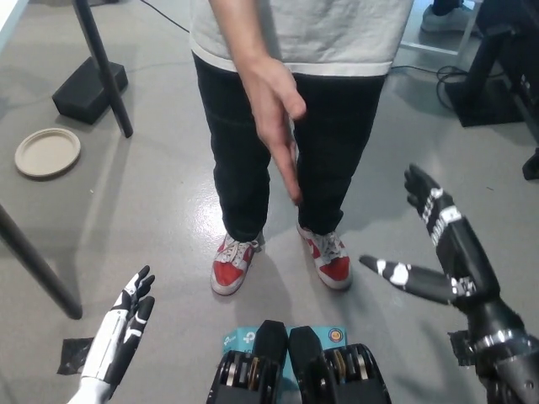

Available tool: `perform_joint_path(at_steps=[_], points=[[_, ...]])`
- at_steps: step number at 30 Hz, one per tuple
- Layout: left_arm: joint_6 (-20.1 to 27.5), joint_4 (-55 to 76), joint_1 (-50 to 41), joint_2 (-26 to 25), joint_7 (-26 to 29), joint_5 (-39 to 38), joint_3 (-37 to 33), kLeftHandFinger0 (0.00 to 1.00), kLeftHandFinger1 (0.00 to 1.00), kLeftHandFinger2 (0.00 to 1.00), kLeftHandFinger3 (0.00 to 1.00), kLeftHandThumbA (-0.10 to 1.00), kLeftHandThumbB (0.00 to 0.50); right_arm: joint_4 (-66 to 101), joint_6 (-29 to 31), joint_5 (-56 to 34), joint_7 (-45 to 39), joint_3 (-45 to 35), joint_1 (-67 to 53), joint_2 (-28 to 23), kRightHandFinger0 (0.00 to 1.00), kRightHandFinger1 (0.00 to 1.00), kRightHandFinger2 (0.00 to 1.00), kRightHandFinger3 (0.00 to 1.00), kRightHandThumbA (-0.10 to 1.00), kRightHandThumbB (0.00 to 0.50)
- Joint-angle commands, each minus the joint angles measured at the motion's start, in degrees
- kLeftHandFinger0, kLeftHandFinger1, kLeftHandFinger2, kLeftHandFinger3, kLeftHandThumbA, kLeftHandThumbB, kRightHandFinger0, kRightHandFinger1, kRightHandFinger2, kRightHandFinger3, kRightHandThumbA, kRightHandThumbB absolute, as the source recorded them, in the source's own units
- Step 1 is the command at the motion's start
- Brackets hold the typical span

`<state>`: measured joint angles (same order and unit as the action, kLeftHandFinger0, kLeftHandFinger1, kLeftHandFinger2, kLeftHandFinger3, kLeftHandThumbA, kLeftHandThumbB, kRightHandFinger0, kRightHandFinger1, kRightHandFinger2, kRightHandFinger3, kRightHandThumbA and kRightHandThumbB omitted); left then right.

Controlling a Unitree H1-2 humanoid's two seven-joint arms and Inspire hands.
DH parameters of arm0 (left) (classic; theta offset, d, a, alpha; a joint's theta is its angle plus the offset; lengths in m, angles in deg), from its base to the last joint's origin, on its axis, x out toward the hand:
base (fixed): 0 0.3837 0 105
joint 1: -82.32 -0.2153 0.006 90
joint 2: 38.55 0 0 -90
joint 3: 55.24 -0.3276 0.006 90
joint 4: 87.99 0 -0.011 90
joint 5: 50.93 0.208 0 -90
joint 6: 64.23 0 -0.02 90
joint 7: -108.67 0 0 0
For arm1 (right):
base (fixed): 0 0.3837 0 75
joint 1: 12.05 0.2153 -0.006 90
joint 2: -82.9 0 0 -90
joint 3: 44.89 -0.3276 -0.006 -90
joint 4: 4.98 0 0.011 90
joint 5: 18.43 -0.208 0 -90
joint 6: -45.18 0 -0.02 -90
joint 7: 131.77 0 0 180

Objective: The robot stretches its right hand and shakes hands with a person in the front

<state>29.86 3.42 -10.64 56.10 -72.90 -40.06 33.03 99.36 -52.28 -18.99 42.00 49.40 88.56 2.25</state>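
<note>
Two hands are involved: the person's hand point(276, 126) is offered at 12 o'clock, well apart from the right hand point(438, 252), fingers together, empty. Palm-to-palm alignment is advised before closing. The left hand point(122, 332) is rested, open, at 8 o'clock.
</note>
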Motion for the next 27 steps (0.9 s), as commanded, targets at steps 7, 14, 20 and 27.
perform_joint_path(at_steps=[7,14,20,27], points=[[1.6,1.4,1.2,-0.1,0.9,0.3,0.7,1.0,1.0,1.0,1.0,1.0,0.038,-0.4,-9.7,4.8,0.9,1.9,12.0,1.3,1.0,1.0,1.0,1.0,0.98,0.38],[0.9,2.0,1.7,-0.3,0.8,0.4,0.8,1.0,1.0,1.0,1.0,1.0,0.036,-7.9,-12.0,7.6,1.3,3.6,20.0,2.7,1.0,1.0,1.0,1.0,1.0,0.405],[0.8,2.1,1.9,-0.1,0.8,0.3,0.8,1.0,1.0,1.0,1.0,1.0,0.021,-16.5,-11.2,7.3,1.3,3.6,26.1,4.5,1.0,1.0,1.0,1.0,1.0,0.409],[1.2,1.7,1.9,-0.1,0.8,0.3,0.7,1.0,1.0,1.0,1.0,1.0,0.021,-25.4,-10.5,5.2,0.5,2.8,31.4,7.1,1.0,1.0,1.0,1.0,0.94,0.4]])
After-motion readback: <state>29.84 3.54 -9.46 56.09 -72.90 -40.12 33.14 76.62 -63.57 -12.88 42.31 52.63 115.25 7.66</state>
